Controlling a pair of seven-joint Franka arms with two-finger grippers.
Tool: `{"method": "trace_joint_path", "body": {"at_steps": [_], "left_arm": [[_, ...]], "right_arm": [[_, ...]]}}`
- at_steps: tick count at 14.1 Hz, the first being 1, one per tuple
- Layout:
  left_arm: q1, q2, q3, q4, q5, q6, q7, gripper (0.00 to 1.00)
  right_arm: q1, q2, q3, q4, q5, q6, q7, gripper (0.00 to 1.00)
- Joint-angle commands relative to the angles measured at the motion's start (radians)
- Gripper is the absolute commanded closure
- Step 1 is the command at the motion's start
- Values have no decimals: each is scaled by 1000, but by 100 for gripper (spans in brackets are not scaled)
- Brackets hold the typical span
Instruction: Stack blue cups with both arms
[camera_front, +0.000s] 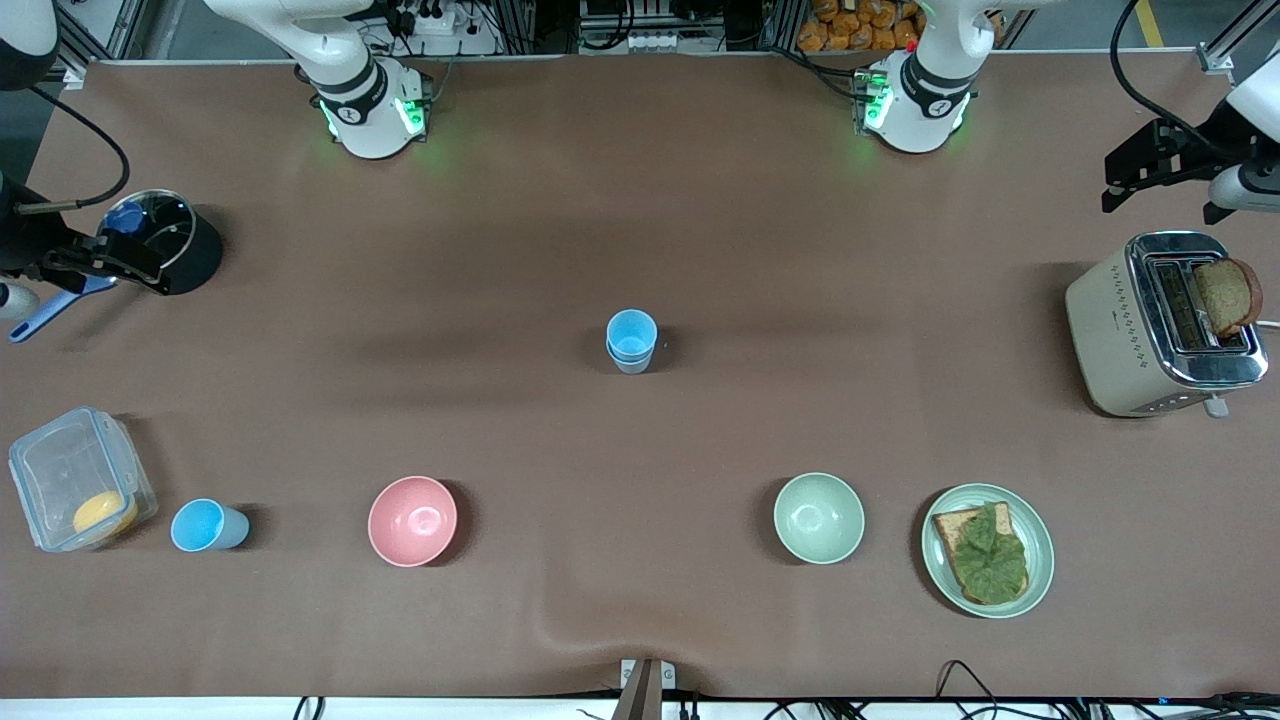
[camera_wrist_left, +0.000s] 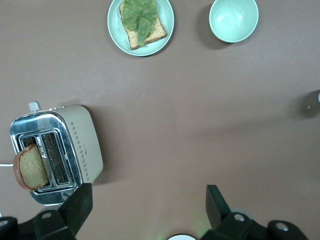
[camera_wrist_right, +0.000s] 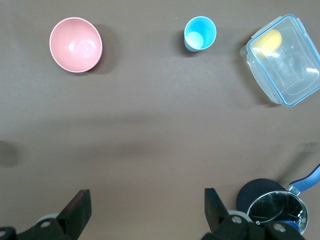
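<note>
Nearest the camera, along your front edge, sit the plate (camera_front: 988, 550) of bread with lettuce, the green bowl (camera_front: 818, 517), the pink bowl (camera_front: 412, 520), a lone cup (camera_front: 207, 525) and a clear box (camera_front: 78, 478) at the right arm's end.

Your left claw (camera_wrist_left: 147, 207) hangs high, fingers wide apart and holding nothing, over the desk's edge at the left arm's end, above the toaster (camera_front: 1165, 322) with its slice of bread. Outward from it you see the plate and green bowl.

Your right claw (camera_wrist_right: 145, 210) is likewise spread wide and empty, raised over the other end edge beside the black pot (camera_front: 165, 240). Out from it lie the pink bowl, the lone cup and the box.

At mid-desk stands the stack (camera_front: 631, 341): a sky-blue cup nested in a greyer one, upright and well apart from everything. It probably sits there because both arms can reach the middle.

Judging by this, both arms are pulled back and waiting. The lone cup stands upright near the front corner, just beside the box; whether you want it stacked too, I cannot say.
</note>
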Motion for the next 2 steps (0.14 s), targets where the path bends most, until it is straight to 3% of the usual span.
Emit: {"method": "trace_joint_path", "body": {"at_steps": [1, 2], "left_arm": [[2, 38, -22, 25, -11, -5, 17, 0], [4, 53, -22, 26, -14, -5, 15, 0]], "right_arm": [[-99, 14, 90, 22, 7, -14, 5, 0], [-112, 14, 101, 23, 7, -14, 3, 0]]}}
